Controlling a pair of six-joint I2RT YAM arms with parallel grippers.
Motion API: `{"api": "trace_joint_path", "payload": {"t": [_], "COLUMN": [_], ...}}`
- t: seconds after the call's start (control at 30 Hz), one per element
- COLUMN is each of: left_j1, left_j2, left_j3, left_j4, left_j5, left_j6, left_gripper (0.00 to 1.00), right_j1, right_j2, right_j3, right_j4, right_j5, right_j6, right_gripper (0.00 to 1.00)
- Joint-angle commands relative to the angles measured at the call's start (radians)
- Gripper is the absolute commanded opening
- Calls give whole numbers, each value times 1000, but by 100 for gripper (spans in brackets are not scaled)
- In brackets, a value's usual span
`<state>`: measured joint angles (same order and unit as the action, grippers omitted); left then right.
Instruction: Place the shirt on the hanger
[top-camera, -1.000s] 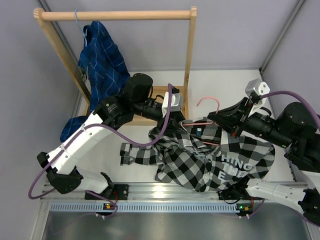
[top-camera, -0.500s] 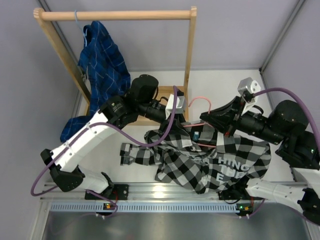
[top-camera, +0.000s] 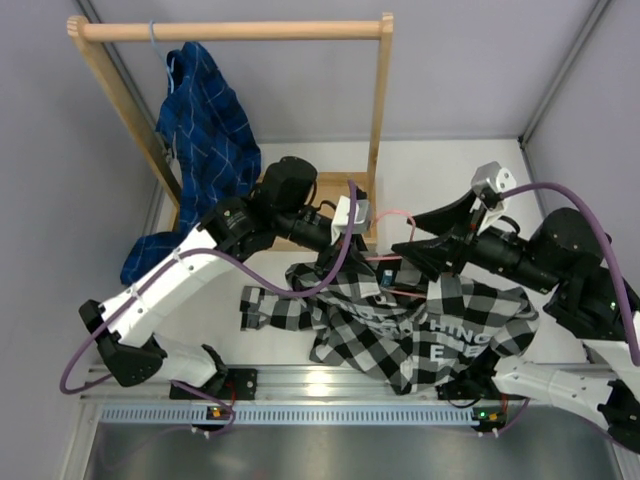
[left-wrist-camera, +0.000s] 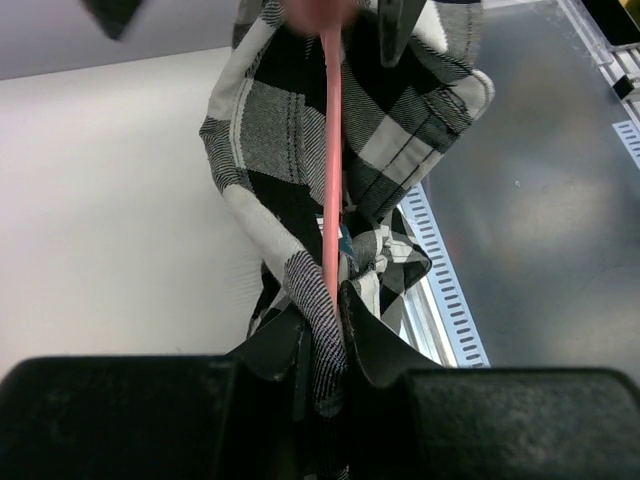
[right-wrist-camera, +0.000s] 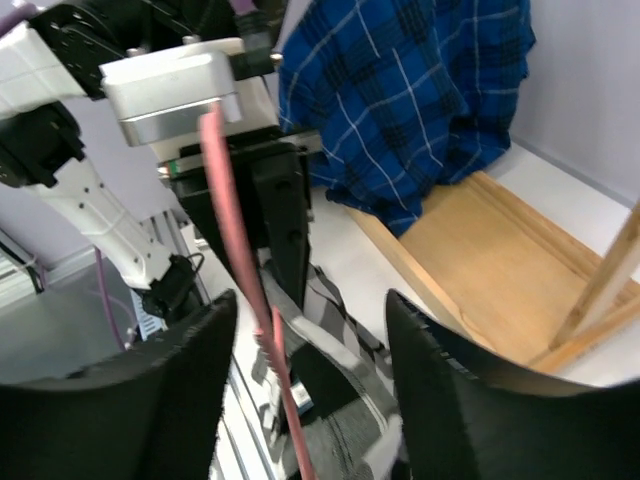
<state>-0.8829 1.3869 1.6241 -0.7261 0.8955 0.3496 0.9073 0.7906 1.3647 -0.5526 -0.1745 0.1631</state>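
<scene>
Shirt — black-and-white buffalo check, crumpled, white lettering showing — lies on the table between your two arms. Its long axis runs left to right, one sleeve trailing left and one edge lifted. Your left gripper is clamped on that lifted fabric, where the pink hanger wire enters the pinch. Your right gripper has its fingers apart, either side of the wire.

A black-and-white large-check shirt lies crumpled on the tabletop, from the centre toward 4 o'clock. White lettering shows on its right side, and one sleeve trails toward 9 o'clock. Its upper edge is bunched and raised. A thin pink wire hanger runs into that raised fabric.
</scene>
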Motion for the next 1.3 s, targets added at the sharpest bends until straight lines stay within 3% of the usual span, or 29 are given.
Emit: {"api": "trace_joint_path", "payload": {"t": [0.0,0.13,0.27,0.43,0.57,0.77,0.87,0.9,0.97,1.1,1.23,1.27], "left_j1": [-8,-8,-8,-8,-8,-8,-8,-8,-7,-7,-7,-7], "left_j2": [-65,-104,-129,-143,-140,-134,-120,-115,-108,-89,-81,-84], "left_j3": [-26,-44,-43,-38,-38,-33,-17,-9,-3,14,40,42], "left_j4": [28,28,27,28,27,21,14,11,11,11,27,57], "left_j5": [22,37,78,160,151,117,123,128,123,88,-76,-117], "left_j6": [40,45,46,55,52,40,26,22,17,-12,-56,-73], "left_gripper": [0,0,0,0,0,0,0,0,0,0,0,4], "right_j1": [5,5,4,5,5,7,5,5,4,5,4,4], "right_j2": [-62,-129,-162,-154,-145,-134,-136,-136,-140,-177,-235,-250], "right_j3": [8,33,56,57,60,30,10,10,17,53,47,40], "right_j4": [-8,-212,-409,-503,-547,-606,-609,-610,-610,-572,-475,-449], "right_j5": [67,110,-32,3,-69,-204,-200,-189,-155,-129,-71,-63], "right_j6": [-57,-132,-204,-235,-267,-306,-310,-312,-312,-304,-272,-261], "right_gripper": [63,63,66,64,61,48,30,12,2,0,0,0]}}
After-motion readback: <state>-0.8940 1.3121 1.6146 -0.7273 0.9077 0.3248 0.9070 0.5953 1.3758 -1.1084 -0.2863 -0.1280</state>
